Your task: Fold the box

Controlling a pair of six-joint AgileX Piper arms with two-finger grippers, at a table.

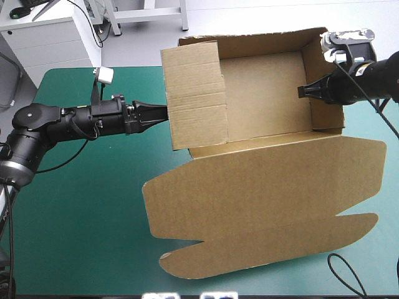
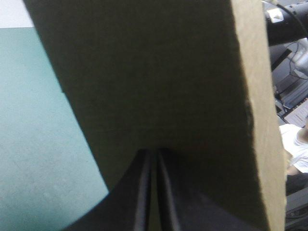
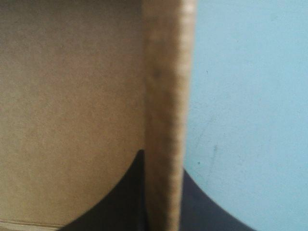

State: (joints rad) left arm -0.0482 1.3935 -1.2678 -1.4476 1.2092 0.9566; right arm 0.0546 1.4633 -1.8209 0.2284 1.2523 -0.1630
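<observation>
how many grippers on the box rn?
2. The left gripper is pushing on the box at its left flap; the right gripper is shut on its right wall.

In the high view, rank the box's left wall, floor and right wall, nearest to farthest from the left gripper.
1. Left wall: nearest to the left gripper.
2. Floor: in the middle.
3. Right wall: far side, held by the right gripper.
</observation>
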